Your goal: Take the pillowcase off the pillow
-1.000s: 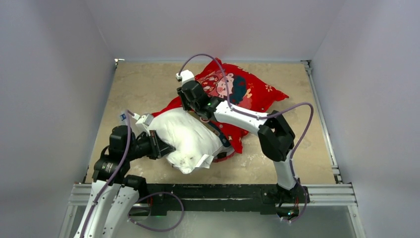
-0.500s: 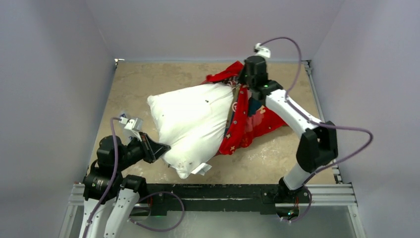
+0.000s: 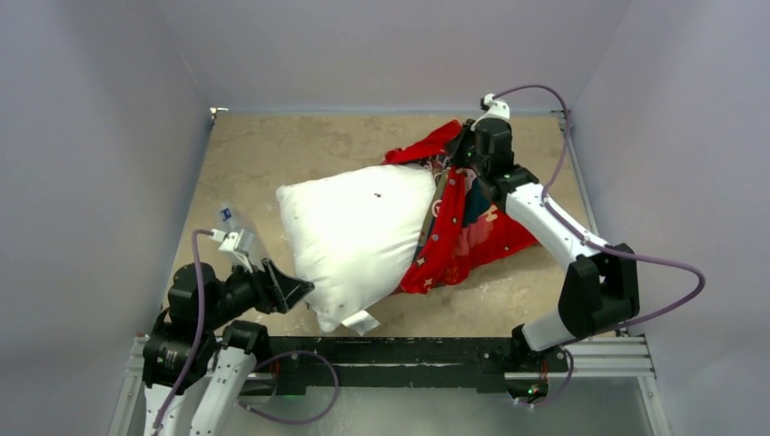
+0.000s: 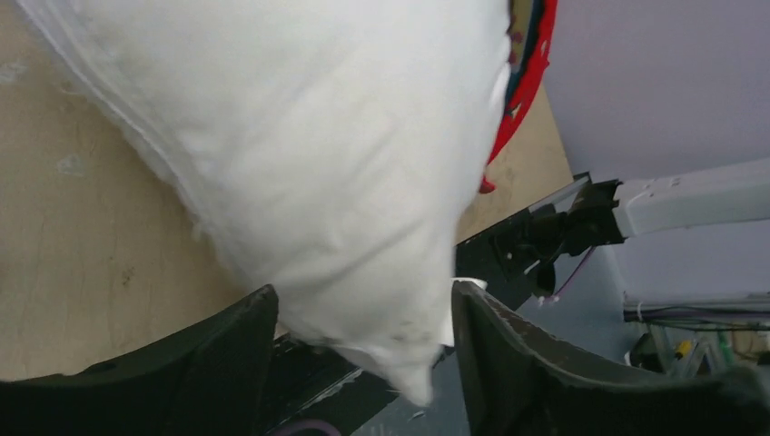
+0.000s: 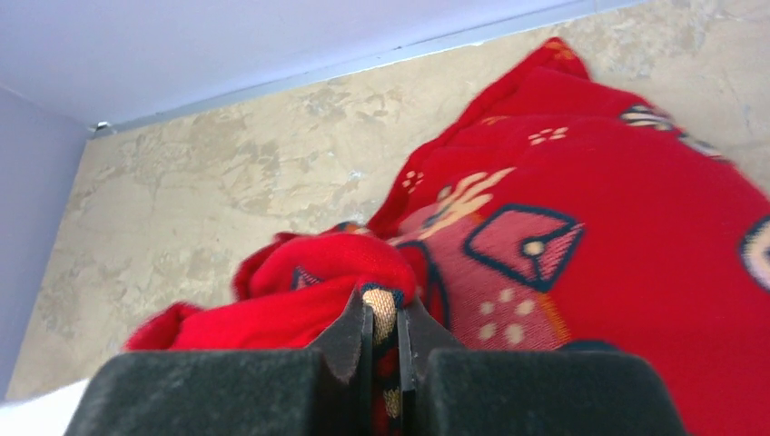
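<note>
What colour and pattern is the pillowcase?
The pillowcase is bright red with dark-outlined printed shapes and pale flowers; right wrist view shows it best.

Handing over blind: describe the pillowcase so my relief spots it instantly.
On the tan table, look to the far right corner. The pillowcase is the crumpled cloth pinched in the right claw. It is bright red with prints; the pillow beside it is plain white.

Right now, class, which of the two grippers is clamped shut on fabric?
The right gripper: its jaws pinch a fold of the red pillowcase. The left gripper stands open around a corner of the white pillow.
</note>
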Controlling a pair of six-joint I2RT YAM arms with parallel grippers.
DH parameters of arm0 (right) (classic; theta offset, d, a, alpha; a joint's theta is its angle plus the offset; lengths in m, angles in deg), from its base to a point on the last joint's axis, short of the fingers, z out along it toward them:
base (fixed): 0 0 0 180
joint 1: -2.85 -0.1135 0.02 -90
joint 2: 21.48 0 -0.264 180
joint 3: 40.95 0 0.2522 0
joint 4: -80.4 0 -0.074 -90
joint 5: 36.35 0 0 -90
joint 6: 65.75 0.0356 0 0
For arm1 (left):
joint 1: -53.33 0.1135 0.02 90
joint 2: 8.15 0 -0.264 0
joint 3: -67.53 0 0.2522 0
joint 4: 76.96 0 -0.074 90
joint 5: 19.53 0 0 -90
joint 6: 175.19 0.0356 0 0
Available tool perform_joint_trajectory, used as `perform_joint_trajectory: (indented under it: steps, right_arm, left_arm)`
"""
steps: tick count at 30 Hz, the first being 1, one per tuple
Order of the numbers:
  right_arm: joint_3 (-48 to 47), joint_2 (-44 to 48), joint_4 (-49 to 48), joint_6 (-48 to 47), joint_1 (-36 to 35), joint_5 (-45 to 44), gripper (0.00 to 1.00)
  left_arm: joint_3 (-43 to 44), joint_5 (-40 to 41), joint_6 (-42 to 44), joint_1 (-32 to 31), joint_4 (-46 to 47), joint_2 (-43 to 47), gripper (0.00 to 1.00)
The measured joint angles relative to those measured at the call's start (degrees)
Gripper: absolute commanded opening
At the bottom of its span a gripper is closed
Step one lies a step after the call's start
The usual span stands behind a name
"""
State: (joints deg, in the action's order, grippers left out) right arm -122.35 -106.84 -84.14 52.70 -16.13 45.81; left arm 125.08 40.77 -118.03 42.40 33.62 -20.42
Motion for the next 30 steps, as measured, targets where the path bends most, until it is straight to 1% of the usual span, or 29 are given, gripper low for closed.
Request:
perform_joint_trajectory:
  steps: [1, 2, 4, 6, 9, 13, 18, 20, 25, 28, 30]
  right_arm:
    - [0.3, 0.0, -0.9, -0.6, -0.8, -0.2, 0.0]
    - [0.5, 0.0, -1.6, -1.1, -1.8, -0.5, 0.0]
    - [0.6, 0.0, -2.8, -1.9, -4.0, -1.0, 0.0]
    - [0.7, 0.0, -4.0, -2.4, -6.4, -1.4, 0.0]
    - [1.4, 0.0, -6.1, -3.1, -9.2, -1.5, 0.0]
    - [2.5, 0.0, -7.4, -3.8, -11.4, -1.6, 0.0]
    - [2.6, 0.0, -8.0, -4.1, -12.6, -1.7, 0.0]
    - [2.6, 0.0, -8.0, -4.2, -12.8, -1.8, 0.0]
    - [2.6, 0.0, -8.1, -4.4, -12.9, -2.2, 0.0]
    - [2.7, 0.0, -8.2, -4.5, -12.9, -2.6, 0.0]
    - [2.9, 0.0, -8.3, -4.5, -12.9, -2.9, 0.0]
  left_arm:
    - [0.6, 0.0, -0.2, 0.0, -0.2, -0.6, 0.83]
    - [1.7, 0.1, -0.4, 0.0, -0.2, -1.7, 0.87]
    - [4.6, 0.1, -0.3, 0.0, 0.1, -4.9, 0.91]
    - [8.0, 0.1, 0.5, 0.0, 1.2, -9.0, 0.93]
    - [12.5, 0.2, 1.9, 0.0, 4.2, -15.6, 0.95]
    - [15.1, 0.6, 4.3, 0.0, 10.4, -25.6, 0.97]
    - [16.5, 2.0, 7.6, 0.0, 19.3, -43.9, 0.99]
    - [17.9, 2.0, 9.0, -0.1, 22.7, -52.7, 0.99]
    - [23.1, 2.1, 14.2, -2.6, 27.1, -70.5, 0.99]
    - [24.0, 1.2, 16.7, -4.6, 30.6, -76.2, 0.99]
    - [23.9, -0.3, 17.6, -5.0, 32.3, -78.4, 0.99]
